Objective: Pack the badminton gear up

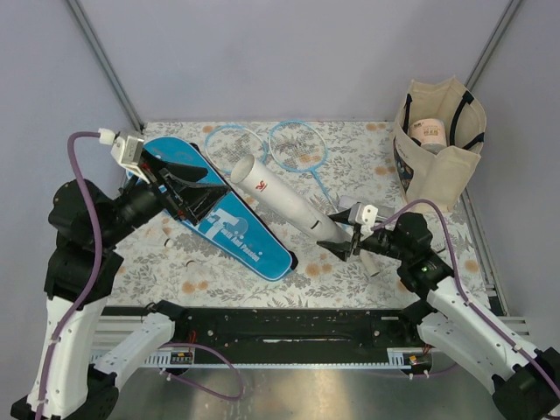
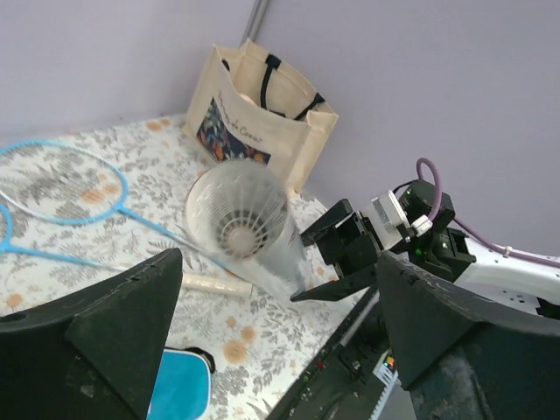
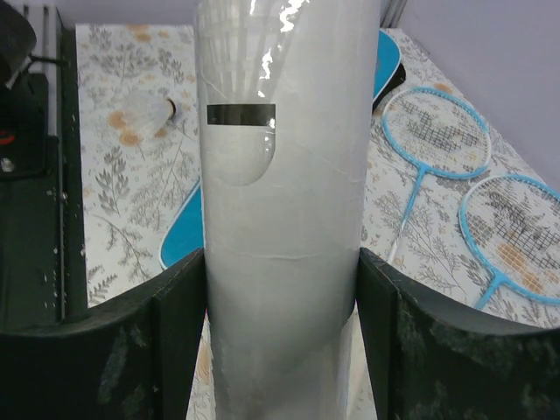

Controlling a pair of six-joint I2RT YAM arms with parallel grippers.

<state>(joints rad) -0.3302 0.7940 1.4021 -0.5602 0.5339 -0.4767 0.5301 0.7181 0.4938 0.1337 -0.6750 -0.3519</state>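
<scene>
A white tube [image 1: 289,199] slants up over the table, and my right gripper [image 1: 346,241] is shut on its lower end. In the right wrist view the tube [image 3: 280,175] fills the gap between both fingers [image 3: 179,332] of that gripper [image 3: 280,262]. My left gripper [image 1: 214,201] stands open just before the tube's open mouth [image 2: 238,210], with nothing between its jaws. A white shuttlecock [image 2: 238,234] sits inside the mouth. Another shuttlecock [image 3: 149,114] lies on the table. The blue cover [image 1: 223,223] lies flat under the left gripper [image 2: 280,262]. Two light-blue rackets [image 1: 280,144] lie behind the tube.
A beige tote with black handles [image 1: 437,144] stands at the back right corner, holding a roll. The black rail [image 1: 289,324] runs along the near edge. Metal posts rise at both back corners. A white racket handle [image 2: 210,284] lies below the tube.
</scene>
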